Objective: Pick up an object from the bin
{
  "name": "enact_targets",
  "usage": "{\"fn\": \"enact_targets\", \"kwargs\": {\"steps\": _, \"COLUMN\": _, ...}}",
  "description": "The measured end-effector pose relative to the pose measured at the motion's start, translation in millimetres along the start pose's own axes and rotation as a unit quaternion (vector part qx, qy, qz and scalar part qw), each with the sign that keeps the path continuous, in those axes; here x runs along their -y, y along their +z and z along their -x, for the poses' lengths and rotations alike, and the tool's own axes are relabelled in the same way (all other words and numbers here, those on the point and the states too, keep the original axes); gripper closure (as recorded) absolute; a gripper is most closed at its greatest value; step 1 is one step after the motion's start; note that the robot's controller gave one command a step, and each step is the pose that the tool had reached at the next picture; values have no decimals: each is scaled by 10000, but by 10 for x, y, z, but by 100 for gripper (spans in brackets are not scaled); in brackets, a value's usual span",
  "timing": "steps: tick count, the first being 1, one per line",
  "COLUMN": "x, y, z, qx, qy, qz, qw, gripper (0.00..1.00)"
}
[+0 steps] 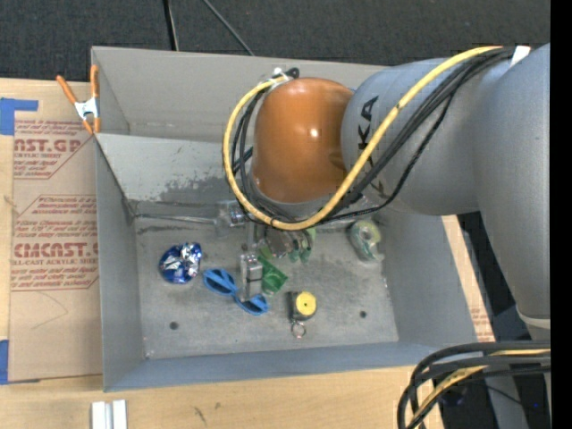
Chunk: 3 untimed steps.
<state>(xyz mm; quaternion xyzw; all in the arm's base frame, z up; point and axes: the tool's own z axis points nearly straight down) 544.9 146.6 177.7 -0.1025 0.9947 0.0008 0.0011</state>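
Gripper [252,273], aperture not discernible; blue looped piece [220,281] lies just at its 7 o'clock, long axis running 10-to-4 o'clock.

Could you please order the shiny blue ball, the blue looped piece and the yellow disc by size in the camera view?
1. blue looped plastic piece, the longest
2. shiny blue-and-white ball
3. small yellow round disc

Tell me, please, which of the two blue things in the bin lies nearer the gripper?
The flat blue looped piece, which lies right beside the gripper. The shiny blue-and-silver ball lies apart from it, further to the view's left.
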Motion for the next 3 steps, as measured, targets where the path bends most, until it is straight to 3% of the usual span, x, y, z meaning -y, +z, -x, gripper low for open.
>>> {"fn": "enact_targets", "kwargs": {"steps": 1, "x": -11, "y": 1056, "z": 52, "qx": -33, "qy": 1421, "qz": -7, "qw": 9899, "gripper": 0}}
{"fn": "enact_targets", "kwargs": {"steps": 2, "x": -9, "y": 1025, "z": 67, "qx": -8, "qy": 1417, "qz": -3, "qw": 9899, "gripper": 100}}
{"fn": "enact_targets", "kwargs": {"steps": 3, "x": 69, "y": -229, "z": -25, "qx": 37, "qy": 1310, "qz": 4, "qw": 9914, "gripper": 100}}
